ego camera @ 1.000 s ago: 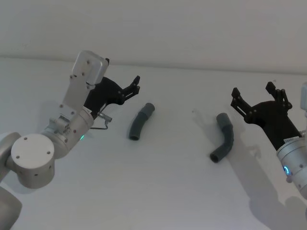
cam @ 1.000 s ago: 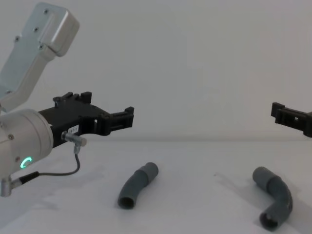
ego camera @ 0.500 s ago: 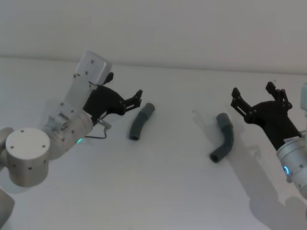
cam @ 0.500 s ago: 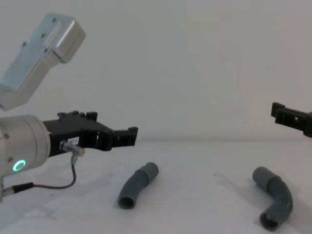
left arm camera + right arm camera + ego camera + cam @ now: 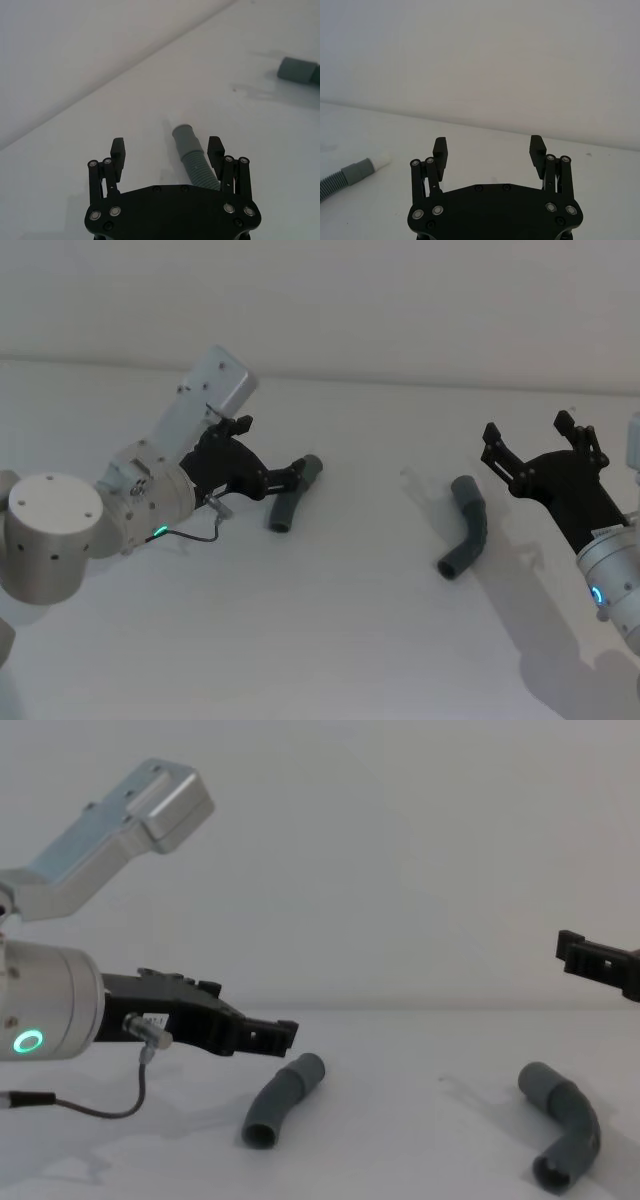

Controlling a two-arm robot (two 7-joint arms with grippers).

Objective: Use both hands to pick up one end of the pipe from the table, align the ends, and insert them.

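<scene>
The left gripper sits low over the white surface with its jaws spread wide. The gently curved pipe piece lies flat between them, closer to one finger than the other and not yet touched. The right gripper, also open and empty, hovers above the surface just beyond the elbow piece, which lies well apart from the first. Both pieces look like light, thin plastic. The left wrist view shows a ribbed middle that probably flexes a little and a smooth cuff that looks stiffer. Being round, each piece may roll or skid on the smooth surface if pushed from one side. The best hold is likely across the ribbed body near the bend, centred between the jaws, leaving the mating end free
</scene>
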